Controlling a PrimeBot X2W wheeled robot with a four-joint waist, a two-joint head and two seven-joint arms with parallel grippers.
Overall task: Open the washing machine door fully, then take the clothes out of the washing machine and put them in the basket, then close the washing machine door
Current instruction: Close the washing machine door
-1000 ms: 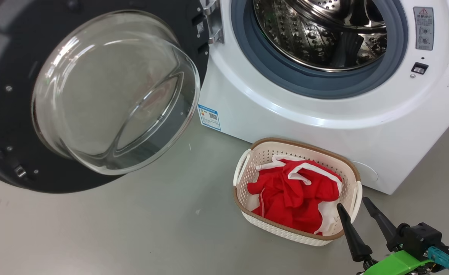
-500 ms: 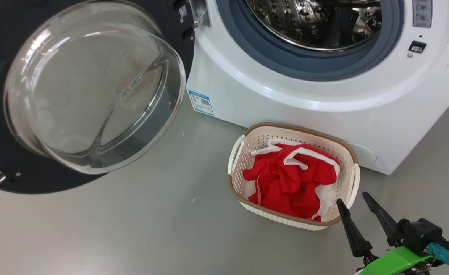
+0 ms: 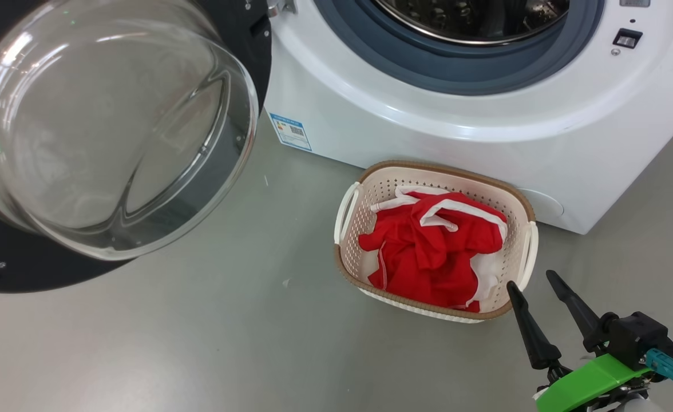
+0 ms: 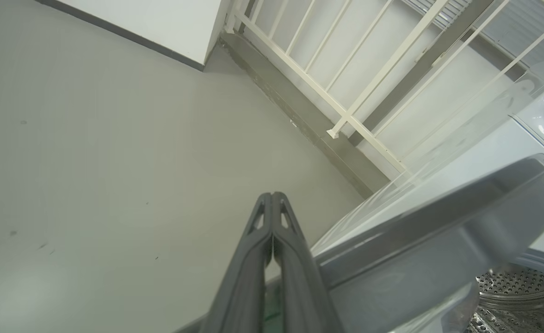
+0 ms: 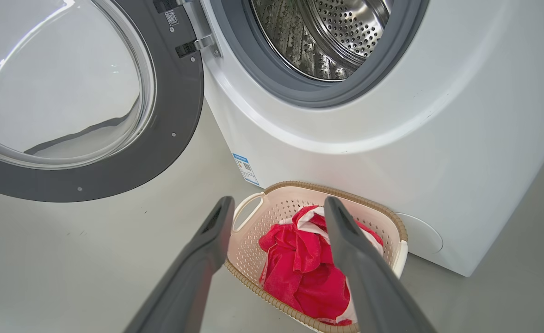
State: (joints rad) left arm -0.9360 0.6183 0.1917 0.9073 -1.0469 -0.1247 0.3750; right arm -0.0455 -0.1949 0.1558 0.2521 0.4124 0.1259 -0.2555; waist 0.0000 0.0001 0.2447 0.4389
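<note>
The washing machine door (image 3: pixel 27 274) hangs wide open at the left, its clear glass bowl bulging toward me. To its right is the white washing machine (image 3: pixel 428 126), its steel drum (image 5: pixel 327 32) bare where I can see into it. The red clothes (image 3: pixel 434 246) lie heaped in the cream basket (image 3: pixel 439 167) on the floor before the machine. My right gripper (image 3: pixel 530 279) stands open and empty just off the basket's near right corner; in its wrist view the right gripper (image 5: pixel 279 200) frames the clothes (image 5: pixel 299 263). My left gripper (image 4: pixel 272 194) is shut and empty beside the door (image 4: pixel 438 231).
Grey floor (image 3: pixel 199 343) spreads in front of the machine and left of the basket. A cream railing (image 4: pixel 346 69) and a white wall base stand beyond the door in the left wrist view. A blue sticker (image 3: pixel 291 131) marks the machine's lower left.
The head camera has tilted down, so the machine, door and basket sit higher in the picture. The clothes stay in the basket and the right gripper stays open beside it.
</note>
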